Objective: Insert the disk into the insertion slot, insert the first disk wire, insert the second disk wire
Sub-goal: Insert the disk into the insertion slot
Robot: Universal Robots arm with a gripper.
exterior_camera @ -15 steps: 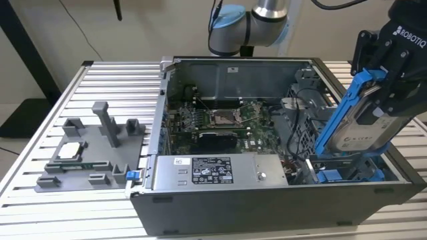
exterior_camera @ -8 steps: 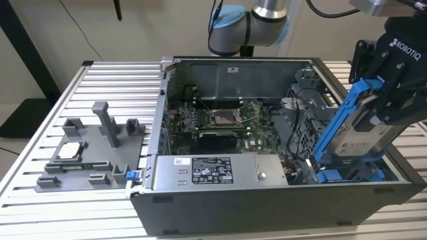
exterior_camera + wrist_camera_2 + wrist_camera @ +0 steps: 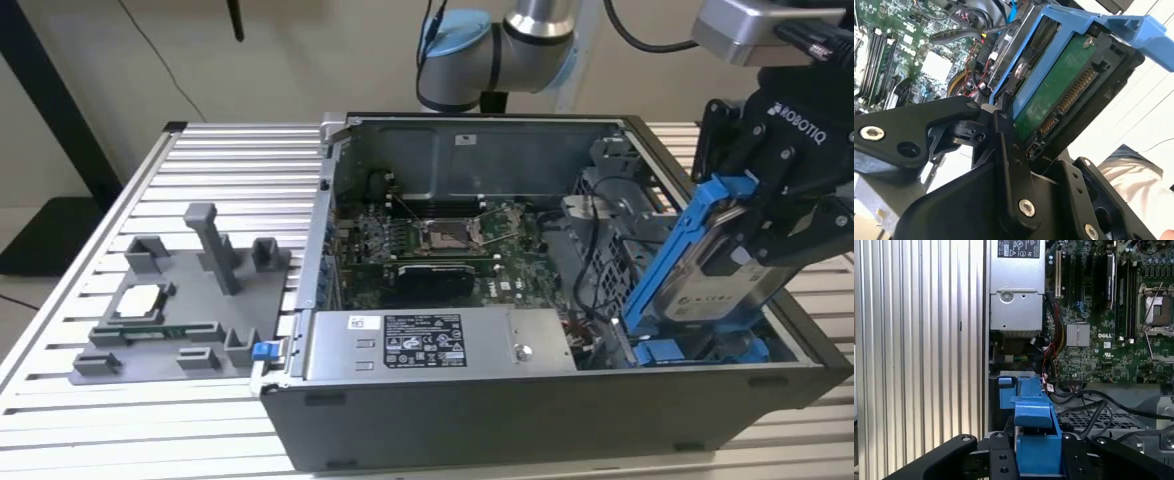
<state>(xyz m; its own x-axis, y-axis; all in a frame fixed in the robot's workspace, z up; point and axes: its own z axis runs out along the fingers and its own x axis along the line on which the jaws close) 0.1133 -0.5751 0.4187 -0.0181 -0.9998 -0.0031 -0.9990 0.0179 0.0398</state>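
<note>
The disk (image 3: 701, 285), in its blue carrier, stands steeply tilted at the exterior view's right end of the open computer case (image 3: 534, 420). Its lower end is down by the blue bay piece (image 3: 694, 352), and its upper end leans outward. The gripper (image 3: 754, 235) is clamped on it, a black finger (image 3: 1009, 150) pressing its edge beside the green circuit board in the second wrist view. The motherboard (image 3: 441, 240) and the grey power-supply box (image 3: 427, 345) lie further inside the case.
</note>
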